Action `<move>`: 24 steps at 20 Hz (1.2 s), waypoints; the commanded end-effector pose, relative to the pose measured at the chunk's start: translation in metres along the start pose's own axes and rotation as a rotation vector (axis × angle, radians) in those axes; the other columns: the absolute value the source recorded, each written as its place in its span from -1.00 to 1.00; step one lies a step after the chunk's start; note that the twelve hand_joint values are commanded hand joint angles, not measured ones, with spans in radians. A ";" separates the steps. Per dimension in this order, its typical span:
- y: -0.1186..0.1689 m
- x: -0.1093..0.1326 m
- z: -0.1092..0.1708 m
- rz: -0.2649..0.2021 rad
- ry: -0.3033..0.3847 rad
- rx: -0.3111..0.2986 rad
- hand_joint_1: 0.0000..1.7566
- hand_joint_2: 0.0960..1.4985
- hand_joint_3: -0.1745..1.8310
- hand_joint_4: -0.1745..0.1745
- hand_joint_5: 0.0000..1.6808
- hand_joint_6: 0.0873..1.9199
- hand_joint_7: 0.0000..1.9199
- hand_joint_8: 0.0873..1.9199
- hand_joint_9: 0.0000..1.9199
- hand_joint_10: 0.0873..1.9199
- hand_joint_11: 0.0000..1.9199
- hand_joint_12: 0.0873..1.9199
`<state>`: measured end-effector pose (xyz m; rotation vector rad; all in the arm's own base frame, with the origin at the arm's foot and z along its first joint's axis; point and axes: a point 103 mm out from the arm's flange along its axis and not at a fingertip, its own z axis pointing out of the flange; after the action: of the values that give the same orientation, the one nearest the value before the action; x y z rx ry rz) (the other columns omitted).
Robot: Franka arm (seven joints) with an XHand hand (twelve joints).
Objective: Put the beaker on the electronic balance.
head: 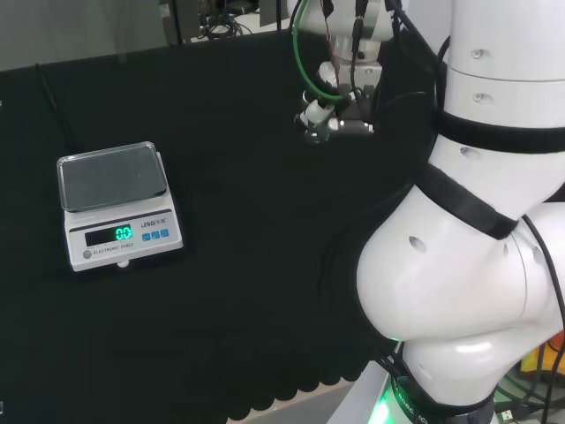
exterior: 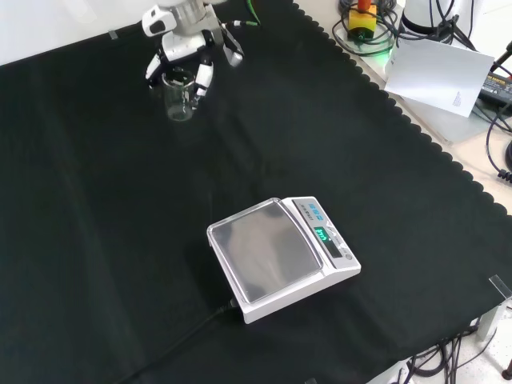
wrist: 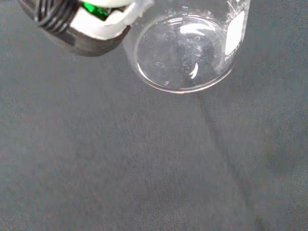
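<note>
Clear glass beaker (exterior: 179,102) held above the black cloth (exterior: 120,240), far left in the front view — already lifted.
Hand (exterior: 186,58) is poised over it, fingers (exterior: 203,80) curved down around the rim; they grip the glass. Balance (exterior: 280,258) sits well apart, nearer, pan bare. Risk — a pinch on smooth glass could slip or tip the beaker during transfer.
</note>
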<state>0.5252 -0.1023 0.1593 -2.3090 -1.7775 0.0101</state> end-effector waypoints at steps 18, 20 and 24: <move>-0.062 0.218 -0.013 -0.389 -0.091 0.022 0.39 0.46 -0.67 -1.00 -0.05 0.29 -0.12 0.33 0.28 0.12 0.39 -0.03; -0.070 0.246 -0.008 -0.433 -0.097 0.033 0.39 0.46 -0.67 -1.00 -0.04 0.29 -0.12 0.32 0.28 0.12 0.38 -0.03; -0.084 0.296 0.003 -0.514 -0.118 0.059 0.39 0.46 -0.67 -1.00 -0.04 0.29 -0.12 0.32 0.28 0.12 0.38 -0.03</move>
<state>0.5269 0.1236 0.2098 -1.9237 -2.2334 0.0653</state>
